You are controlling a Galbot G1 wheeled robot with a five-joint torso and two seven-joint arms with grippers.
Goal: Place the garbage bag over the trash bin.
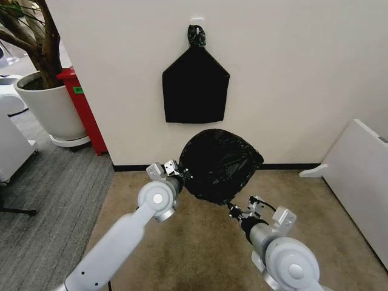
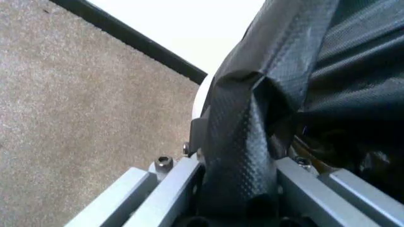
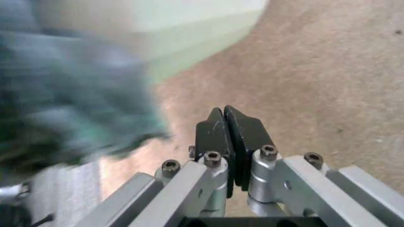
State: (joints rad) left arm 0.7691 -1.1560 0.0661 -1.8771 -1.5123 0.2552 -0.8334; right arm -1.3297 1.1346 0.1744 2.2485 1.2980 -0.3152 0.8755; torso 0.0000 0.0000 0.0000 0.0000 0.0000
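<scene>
One garbage bag (image 1: 219, 165) is draped over one trash bin (image 2: 200, 97) by the wall. The left gripper (image 1: 180, 174) is clamped on its edge; the right gripper (image 3: 228, 137), pressed together empty, is seen beside it.

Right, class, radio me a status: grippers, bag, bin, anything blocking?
Left gripper shut on garbage bag. Right gripper shut, empty, beside it. Bag draped over trash bin. Nothing blocking.
</scene>
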